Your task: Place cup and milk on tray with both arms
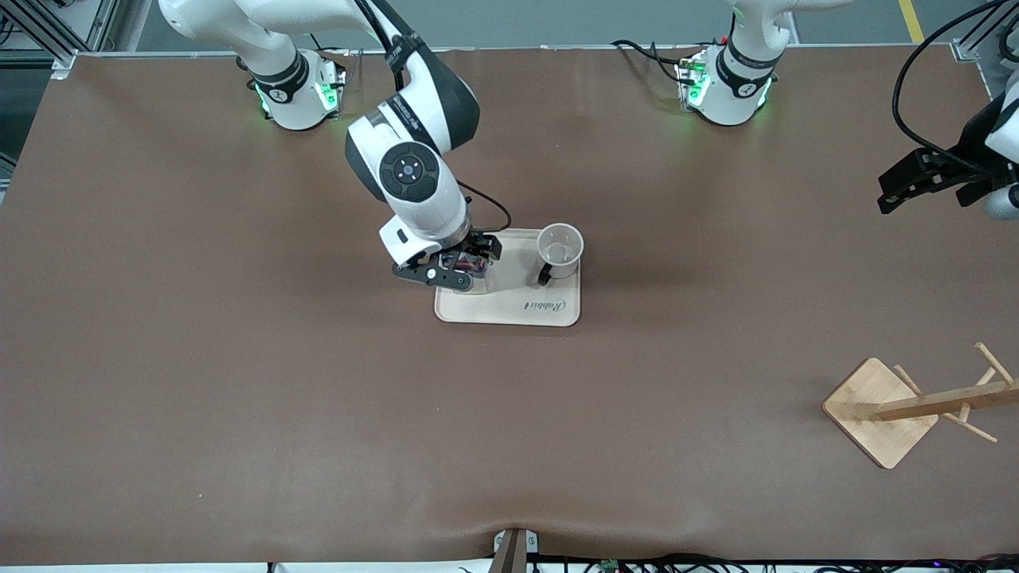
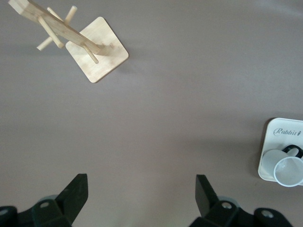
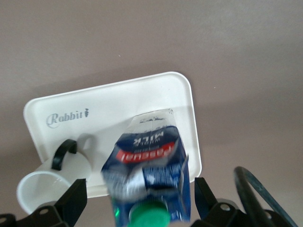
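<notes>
Fingers of right gripper (image 1: pixel 455 267) are open at the milk (image 3: pixel 150 175) on the tray (image 1: pixel 509 310), beside the cup (image 1: pixel 560 251). Next: back away. Left gripper (image 1: pixel 915 181) waits, fingers wide.

Both arms were glossy white with black bands at the joints, and their round bases glowed green. The right arm (image 1: pixel 414 171) carried a black round cap with a small blue-ringed centre and a thin black cable looping off its wrist. The grippers were matte black, with silver screws.
</notes>
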Robot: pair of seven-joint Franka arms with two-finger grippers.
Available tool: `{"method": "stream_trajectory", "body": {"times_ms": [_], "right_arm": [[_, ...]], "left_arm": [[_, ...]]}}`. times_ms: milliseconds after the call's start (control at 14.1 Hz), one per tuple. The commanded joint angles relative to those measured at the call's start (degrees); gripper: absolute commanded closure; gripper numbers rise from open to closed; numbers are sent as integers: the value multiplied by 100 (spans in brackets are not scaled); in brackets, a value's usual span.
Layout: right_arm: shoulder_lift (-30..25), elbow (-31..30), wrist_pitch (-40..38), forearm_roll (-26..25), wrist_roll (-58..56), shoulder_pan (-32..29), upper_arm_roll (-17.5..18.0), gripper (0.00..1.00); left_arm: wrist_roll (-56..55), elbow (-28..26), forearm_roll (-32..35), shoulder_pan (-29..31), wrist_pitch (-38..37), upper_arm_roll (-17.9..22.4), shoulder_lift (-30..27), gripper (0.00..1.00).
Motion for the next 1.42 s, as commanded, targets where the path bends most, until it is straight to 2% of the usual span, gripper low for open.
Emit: {"method": "stream_trajectory", "body": {"times_ms": [0,142,212,496,637,850,991,1204,1345], "right_arm": [[-29,877,-1227,46,92,-247,6,0],[-46,1275,-1915,-76,31,-597,15,0],[-55,1433,-2074,-129,-48,-730,15,0],[-142,1768,-2155,-349,-479,-924,-3,0],[-344,1751,-2295,-376,-663,-1143,24,0],[-363,1760,-2357,-498,-945,-1206,-11,0],[-354,1777,-2366,-1198,-980,-1205,6,0],[-380,1786,-2357,-1299,-980,-1223,-20,0],[-607,1786,-2357,-1273,-1041,-1241,-20,0]], "left_arm": [[102,-305,-190,46,27,-92,-294,0],[102,-332,-191,396,36,-486,-321,0],[93,-375,-199,450,36,-549,-365,0],[49,-955,-270,450,404,-550,-734,0],[14,-947,-270,459,405,-550,-726,0],[-3,-868,-279,468,370,-550,-717,0],[-21,-859,-279,485,361,-541,-717,0],[-30,-859,-270,485,361,-515,-699,0],[-21,-859,-270,494,361,-471,-717,0]]}}
